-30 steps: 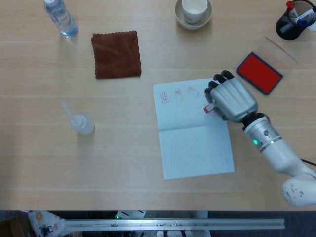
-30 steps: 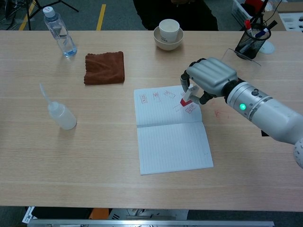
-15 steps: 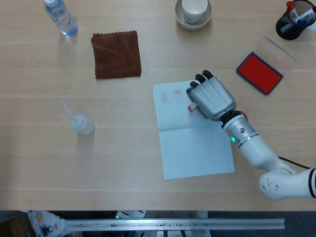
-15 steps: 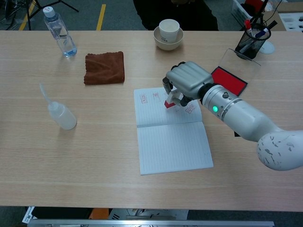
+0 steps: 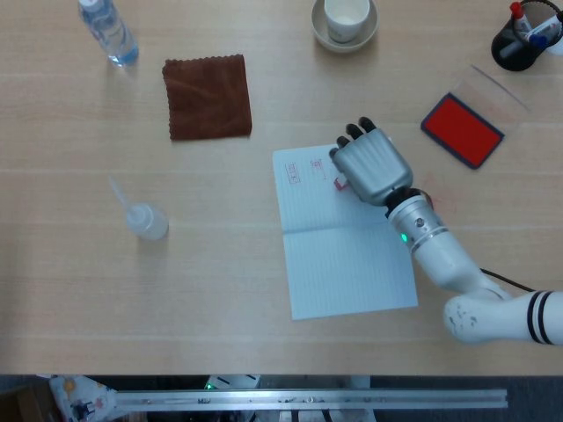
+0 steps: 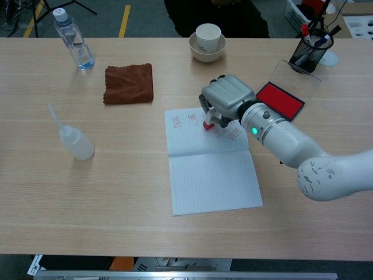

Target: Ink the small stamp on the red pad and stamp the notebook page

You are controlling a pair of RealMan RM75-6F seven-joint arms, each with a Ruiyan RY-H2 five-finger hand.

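Red stamp (image 6: 208,124) (small) on notebook (image 6: 211,169), right hand (image 6: 226,99) gripping, knuckles up

small stamp (image 6: 208,124) mostly hidden under right hand (image 6: 225,102), page marks (image 6: 177,121) too small to read

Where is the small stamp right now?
In the chest view the small stamp is held by the right robot hand, its red base down on the upper page of the notebook, left of the red pad.

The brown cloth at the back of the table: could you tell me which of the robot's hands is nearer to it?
Right. The right hand holds the small stamp on the notebook, to the right of the brown cloth. The left hand shows in neither view.
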